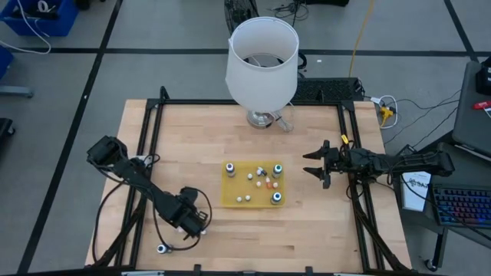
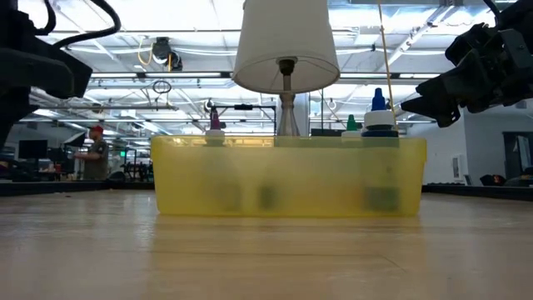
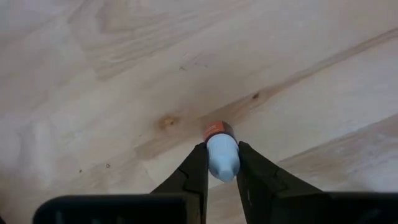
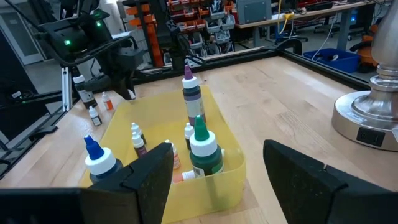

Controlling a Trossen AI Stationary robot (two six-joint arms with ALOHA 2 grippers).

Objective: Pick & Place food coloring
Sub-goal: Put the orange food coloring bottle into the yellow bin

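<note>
Gripping: left end effector (image 3: 220, 167) clamped on small whitish orange-labeled plastic bottle (image 3: 221, 154) held upright over the wooden counter (image 1: 192, 146), for lifting
Waiting: right end effector (image 1: 313, 165) apart, right of yellow rectangular tray (image 1: 230, 192)

From above, the left hand (image 1: 196, 223) is low over the wooden bench (image 1: 192, 138), the yellow tray (image 1: 230, 192) of tiny food coloring bottles (image 1: 276, 198) sits between it and the right hand (image 1: 313, 165), and a big white lamp (image 1: 261, 61) stands beyond the tray.
</note>
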